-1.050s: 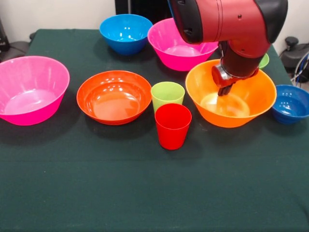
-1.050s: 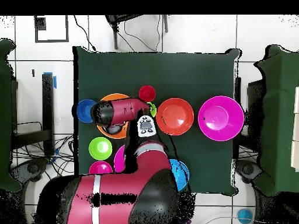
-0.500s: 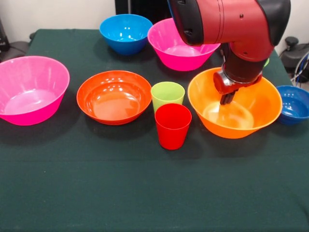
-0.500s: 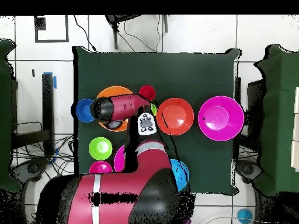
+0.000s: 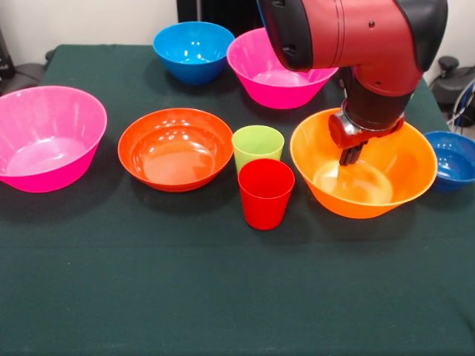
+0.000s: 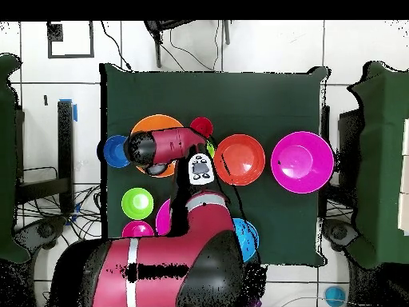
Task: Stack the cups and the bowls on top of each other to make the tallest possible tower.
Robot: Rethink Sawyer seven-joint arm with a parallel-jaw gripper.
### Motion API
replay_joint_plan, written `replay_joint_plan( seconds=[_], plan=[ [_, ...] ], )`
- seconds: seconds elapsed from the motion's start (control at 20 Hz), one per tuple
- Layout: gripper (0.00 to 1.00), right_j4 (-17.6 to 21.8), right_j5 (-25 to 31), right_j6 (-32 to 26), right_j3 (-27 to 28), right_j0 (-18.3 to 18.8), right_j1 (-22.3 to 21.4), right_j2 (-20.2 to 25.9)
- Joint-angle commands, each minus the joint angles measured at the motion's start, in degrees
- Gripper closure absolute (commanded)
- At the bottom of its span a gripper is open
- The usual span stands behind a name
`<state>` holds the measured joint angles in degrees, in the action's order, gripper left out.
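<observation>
At the table's right side in the front view, the gripper (image 5: pixel 349 156) hangs inside the big orange bowl (image 5: pixel 393 174), its dark fingers together near the bowl's floor; they look closed on nothing, though any contact with the bowl is hard to make out. Change over the last second: the orange bowl has shifted toward the camera and a little to the right, and now overlaps the dark blue bowl (image 5: pixel 450 157) beside it; the arm has moved with it. It sits flat on the table. The overhead view agrees: more of the orange bowl (image 6: pixel 156 125) shows beyond the wrist than it did a second ago. Judgement: the bowl is being pushed from inside by the closed fingers, which fits moving the widest piece to open cloth as a base. Nothing is stacked yet. The red cup (image 5: pixel 266 193) and the lime green cup (image 5: pixel 257 144) stand upright and just beside each other, left of the orange bowl. The red-orange bowl (image 5: pixel 176 147), the near pink bowl (image 5: pixel 46 137), the far pink bowl (image 5: pixel 276 73) and the light blue bowl (image 5: pixel 193 50) sit unmoved. Overhead also shows a green bowl (image 6: pixel 137 203) and a small magenta bowl (image 6: pixel 136 230) nearer the robot. Risk: a one-sided push from inside may let the bowl swing or nudge the dark blue bowl.
</observation>
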<state>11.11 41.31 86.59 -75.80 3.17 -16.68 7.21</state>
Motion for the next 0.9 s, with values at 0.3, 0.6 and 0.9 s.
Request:
replay_joint_plan(
  seconds=[0.3,0.6,0.9],
  plan=[
    [1.00,2.6,-4.2,-0.5,1.9,1.9,4.2,4.7],
    [1.00,1.4,-1.8,0.9,-1.7,1.4,-2.9,4.2],
    [1.00,-0.4,3.3,3.0,-1.4,-0.8,-8.1,3.6]
  ],
)
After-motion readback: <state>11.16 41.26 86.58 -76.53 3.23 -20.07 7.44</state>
